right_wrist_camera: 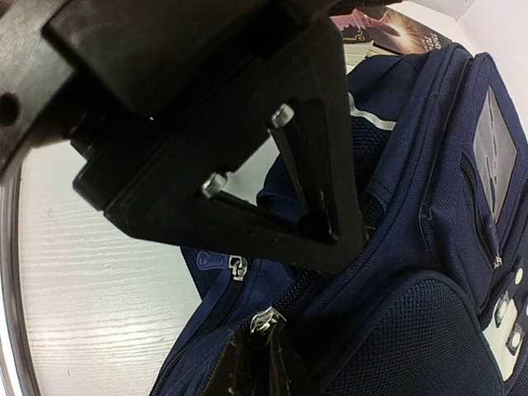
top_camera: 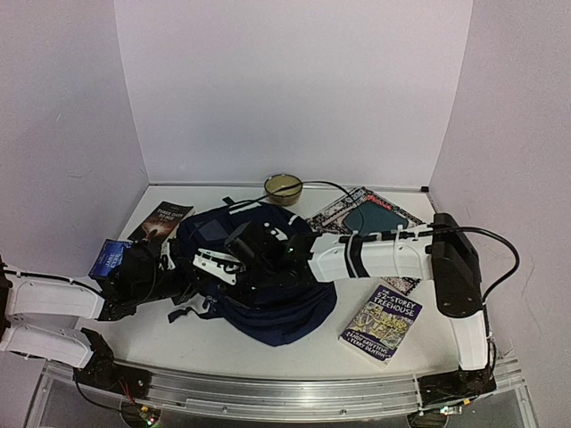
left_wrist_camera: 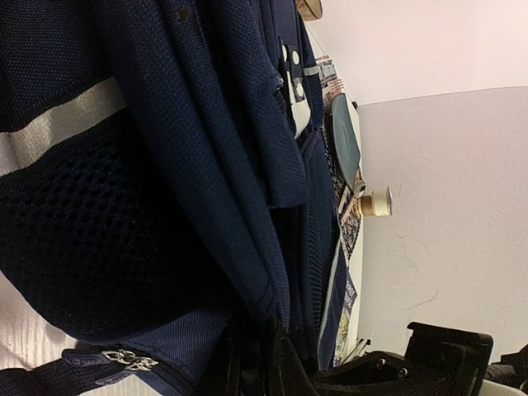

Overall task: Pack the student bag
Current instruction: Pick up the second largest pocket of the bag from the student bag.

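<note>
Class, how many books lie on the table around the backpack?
4: dark paperback back-left of the navy-blue fabric backpack; blue book left, in front of the dark paperback; patterned book back-right; purple Treehouse paperback front-right. More may be hidden.

Looked like robotics lab test booth, not home. Boxed in by plain pale back panel [top_camera: 294, 89], left panel [top_camera: 62, 134], right panel [top_camera: 526, 134]. Fitted with white wood-grain tabletop [top_camera: 178, 334]; aluminium rail [top_camera: 285, 392] along near edge, arm base [top_camera: 455, 385] bolted to it, wiring exposed. Staged with props: student bag [top_camera: 277, 312], paperback [top_camera: 382, 324], bowl [top_camera: 284, 185].
</note>
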Motion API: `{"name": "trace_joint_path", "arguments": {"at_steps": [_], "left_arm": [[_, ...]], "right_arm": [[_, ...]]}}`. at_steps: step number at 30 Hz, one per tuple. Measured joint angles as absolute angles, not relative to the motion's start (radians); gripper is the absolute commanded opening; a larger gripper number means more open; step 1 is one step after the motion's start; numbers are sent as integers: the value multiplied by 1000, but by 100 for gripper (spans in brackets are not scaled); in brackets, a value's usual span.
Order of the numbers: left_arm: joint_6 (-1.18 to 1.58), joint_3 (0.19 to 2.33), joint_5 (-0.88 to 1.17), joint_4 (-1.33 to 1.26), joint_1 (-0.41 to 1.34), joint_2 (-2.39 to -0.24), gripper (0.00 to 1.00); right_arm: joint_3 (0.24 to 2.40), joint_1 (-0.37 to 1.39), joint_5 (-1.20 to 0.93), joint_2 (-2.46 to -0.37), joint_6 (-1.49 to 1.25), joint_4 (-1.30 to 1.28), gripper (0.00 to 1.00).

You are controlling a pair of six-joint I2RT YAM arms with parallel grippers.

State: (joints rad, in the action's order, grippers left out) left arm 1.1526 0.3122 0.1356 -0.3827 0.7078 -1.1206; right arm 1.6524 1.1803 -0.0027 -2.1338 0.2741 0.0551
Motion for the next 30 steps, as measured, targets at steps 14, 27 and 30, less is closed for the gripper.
{"name": "trace_joint_path", "arguments": {"at_steps": [14, 27, 30], "left_arm": [[1111, 312, 136, -344, 707, -1111, 0], [1102, 327, 169, -339, 686, -1104, 0], [1110, 327, 173, -337, 680, -1105, 0]], "right_arm": [[1589, 1165, -43, -2103, 188, 82, 0], [1577, 1165, -45, -2069, 120, 38, 17], [1577, 1174, -32, -2074, 116, 36, 24]]}}
